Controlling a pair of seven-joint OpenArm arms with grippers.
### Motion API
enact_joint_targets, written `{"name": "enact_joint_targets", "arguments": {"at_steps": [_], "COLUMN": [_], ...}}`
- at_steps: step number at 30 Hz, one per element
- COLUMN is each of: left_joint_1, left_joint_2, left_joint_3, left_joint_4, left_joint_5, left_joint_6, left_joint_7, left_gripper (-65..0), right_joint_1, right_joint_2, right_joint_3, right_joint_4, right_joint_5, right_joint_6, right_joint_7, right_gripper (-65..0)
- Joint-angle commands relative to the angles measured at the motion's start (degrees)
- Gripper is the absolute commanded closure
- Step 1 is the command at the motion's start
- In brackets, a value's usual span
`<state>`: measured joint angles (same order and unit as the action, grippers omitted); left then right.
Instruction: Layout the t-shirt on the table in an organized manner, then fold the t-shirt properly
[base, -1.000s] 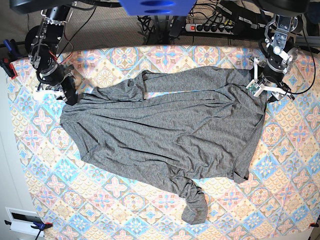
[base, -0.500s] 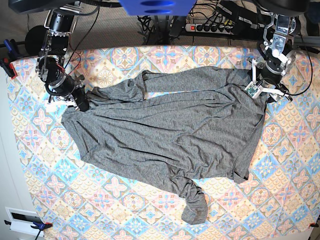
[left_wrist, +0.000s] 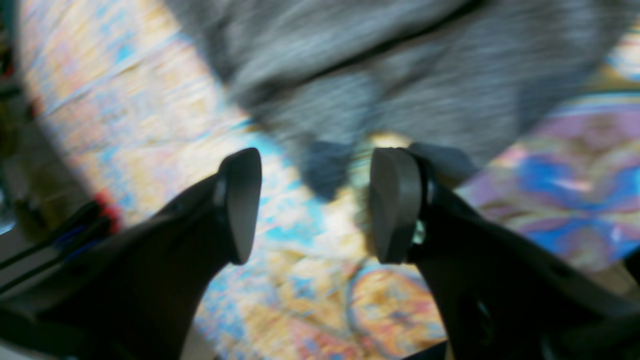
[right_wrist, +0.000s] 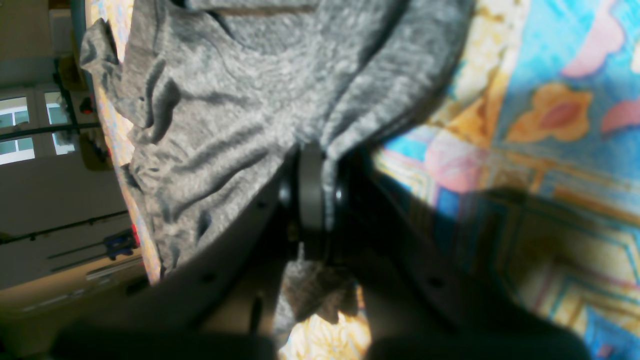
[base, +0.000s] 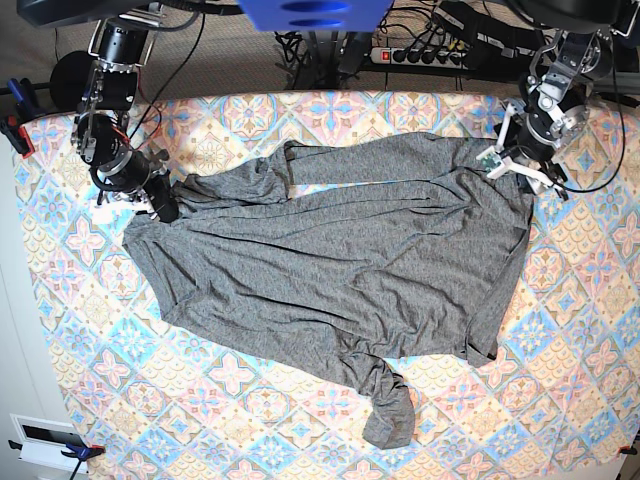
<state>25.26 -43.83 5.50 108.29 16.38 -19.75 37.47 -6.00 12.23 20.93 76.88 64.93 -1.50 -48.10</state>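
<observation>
The dark-grey t-shirt (base: 340, 250) lies spread across the patterned table (base: 560, 330), with one long sleeve bunched toward the front (base: 390, 410). My right gripper (base: 160, 205) is at the shirt's left end, shut on a fold of its fabric (right_wrist: 225, 125); the jaws (right_wrist: 312, 195) pinch the cloth low over the table (right_wrist: 550, 150). My left gripper (base: 522, 178) hovers at the shirt's far right corner. Its fingers (left_wrist: 395, 210) are apart and empty over the tablecloth (left_wrist: 325, 300), with the shirt's edge (left_wrist: 400, 75) just beyond the tips.
A power strip (base: 425, 52) and cables run behind the table's back edge. A black and red clamp (base: 15, 125) sits at the left edge. A white box (base: 40, 440) lies off the table's front left corner. Bare cloth shows along the front and right.
My right gripper moved right and slightly toward the front, then shut on the shirt's left end. My left gripper lowered slightly and turned at the shirt's right corner.
</observation>
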Motion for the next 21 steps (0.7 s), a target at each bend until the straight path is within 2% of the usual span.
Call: {"name": "enact_joint_targets", "arguments": {"at_steps": [1, 9, 18, 20, 21], "left_joint_1": [-1.2, -7.5, -11.9, -13.4, -14.8], "left_joint_2": [-1.1, -1.1, -0.7, -0.9, -0.9], "left_joint_3": [0.2, 5.4, 6.0, 9.2, 11.0], "left_joint_4": [-0.8, -9.3, -12.3, -13.7, -14.7], "left_joint_5": [0.7, 0.7, 0.7, 0.8, 0.8], "left_joint_6": [0.9, 1.3, 1.4, 1.4, 1.4], "left_joint_7": [0.1, -0.2, -0.2, 0.4, 0.0], "left_gripper": [-34.5, -34.5, -33.9, -28.8, -22.0], "right_joint_1": [-0.2, -0.2, -0.2, -0.2, -0.4], "right_joint_2": [0.2, 0.2, 0.2, 0.2, 0.2], "right_joint_3": [0.0, 0.0, 0.0, 0.0, -0.1], "right_joint_4": [0.3, 0.3, 0.3, 0.3, 0.3], "right_joint_5": [0.6, 0.6, 0.6, 0.6, 0.6], "right_joint_6": [-0.3, -0.3, -0.3, -0.3, -0.3], "right_joint_7": [-0.8, -0.8, -0.8, -0.8, -0.9], "right_gripper": [0.0, 0.0, 0.0, 0.0, 0.0]}}
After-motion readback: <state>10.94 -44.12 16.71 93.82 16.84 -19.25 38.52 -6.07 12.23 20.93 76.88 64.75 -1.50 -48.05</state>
